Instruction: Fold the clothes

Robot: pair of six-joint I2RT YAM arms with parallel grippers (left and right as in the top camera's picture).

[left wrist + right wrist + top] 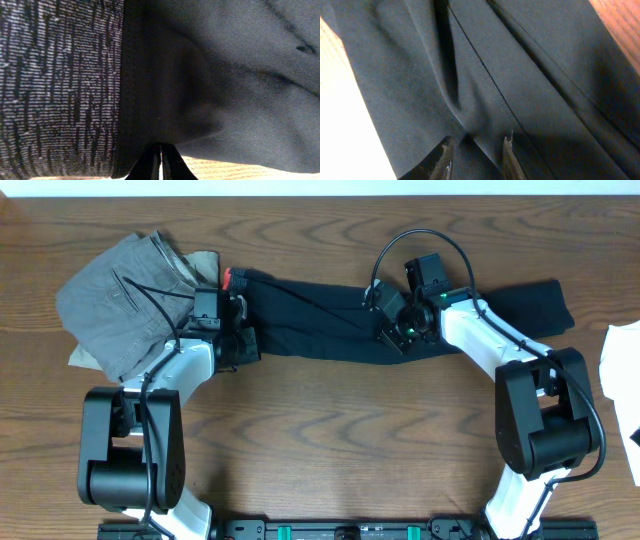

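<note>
Spanning the wood-grain table (330, 440): black leggings (320, 320).

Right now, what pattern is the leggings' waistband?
Waistband: heathered grey, finely streaked; best in the left wrist view.

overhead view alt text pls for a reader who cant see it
Black leggings lie stretched sideways across a wooden table. The left gripper pinches them near the waistband end, and the right gripper sits open over their middle. Grey trousers lie beside the waistband end.
</note>
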